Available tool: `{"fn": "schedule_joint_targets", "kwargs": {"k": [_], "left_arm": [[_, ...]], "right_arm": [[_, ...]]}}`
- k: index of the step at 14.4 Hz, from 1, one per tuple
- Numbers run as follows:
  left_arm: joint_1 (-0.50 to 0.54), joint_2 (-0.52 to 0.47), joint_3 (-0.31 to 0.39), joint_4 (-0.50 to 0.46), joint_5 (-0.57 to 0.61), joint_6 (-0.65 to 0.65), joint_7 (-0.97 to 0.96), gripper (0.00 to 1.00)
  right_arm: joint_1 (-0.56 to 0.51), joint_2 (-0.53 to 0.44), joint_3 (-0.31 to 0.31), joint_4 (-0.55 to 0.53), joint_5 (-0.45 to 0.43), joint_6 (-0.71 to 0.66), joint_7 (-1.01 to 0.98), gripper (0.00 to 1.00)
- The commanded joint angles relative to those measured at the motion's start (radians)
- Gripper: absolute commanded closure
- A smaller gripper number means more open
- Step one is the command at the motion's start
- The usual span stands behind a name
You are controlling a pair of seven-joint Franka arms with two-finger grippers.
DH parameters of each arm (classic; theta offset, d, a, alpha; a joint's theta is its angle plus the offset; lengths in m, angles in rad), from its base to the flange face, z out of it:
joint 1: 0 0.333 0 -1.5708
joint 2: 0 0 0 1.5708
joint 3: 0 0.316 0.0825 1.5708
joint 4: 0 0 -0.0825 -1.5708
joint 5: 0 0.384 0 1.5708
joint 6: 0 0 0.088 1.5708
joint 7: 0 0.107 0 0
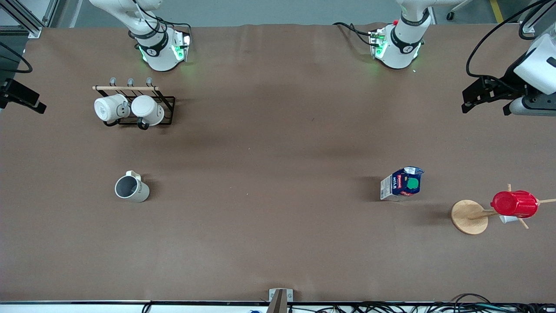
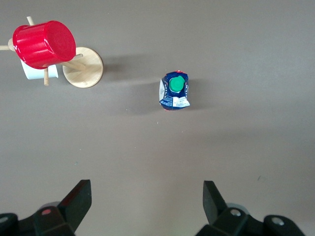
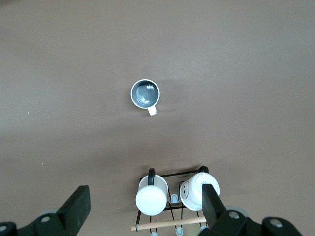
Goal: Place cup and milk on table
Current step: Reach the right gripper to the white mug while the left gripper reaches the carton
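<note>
The cream-white cup (image 1: pixel 131 188) stands upright on the brown table (image 1: pixel 278 174) toward the right arm's end, with its grey inside showing. It also shows in the right wrist view (image 3: pixel 145 93). The milk (image 1: pixel 402 184), dark blue with a green cap, stands on the table toward the left arm's end. It also shows in the left wrist view (image 2: pixel 175 90). My left gripper (image 1: pixel 484 106) (image 2: pixel 147 196) hangs high over the table, open and empty. My right gripper (image 1: pixel 26 100) (image 3: pixel 146 201) hangs high over the table, open and empty.
A black wire rack (image 1: pixel 167 111) with a wooden bar holds two white mugs (image 1: pixel 110 108), farther from the front camera than the cup. A wooden mug tree (image 1: pixel 469 216) carries a red ribbed cup (image 1: pixel 514 203) beside the milk, at the left arm's end.
</note>
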Motion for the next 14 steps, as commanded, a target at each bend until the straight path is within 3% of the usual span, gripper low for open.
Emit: {"fn": "schedule_joint_targets", "kwargs": {"k": [1,7,10,14], "left_arm": [[-0.001,-0.003,-0.012,0.008,0.012,-0.017,0.007,0.0],[0.008,0.055,-0.016,0.01,0.007,0.012,-0.008,0.0],[-0.009,0.13,-0.017,0.0,0.013,0.136,-0.01,0.0],[-0.032,0.268,-0.022,-0.004,0.013,0.294,-0.008,0.0]], "right_arm": [[-0.009,-0.008,0.011,-0.007,-0.001,-0.003,0.0,0.0],[-0.012,-0.008,0.011,-0.007,-0.001,-0.001,0.0,0.0],[-0.02,0.016,0.008,-0.016,-0.001,-0.001,-0.087,0.0],[-0.017,0.166,0.003,-0.031,-0.001,0.1,-0.162,0.0]]}}
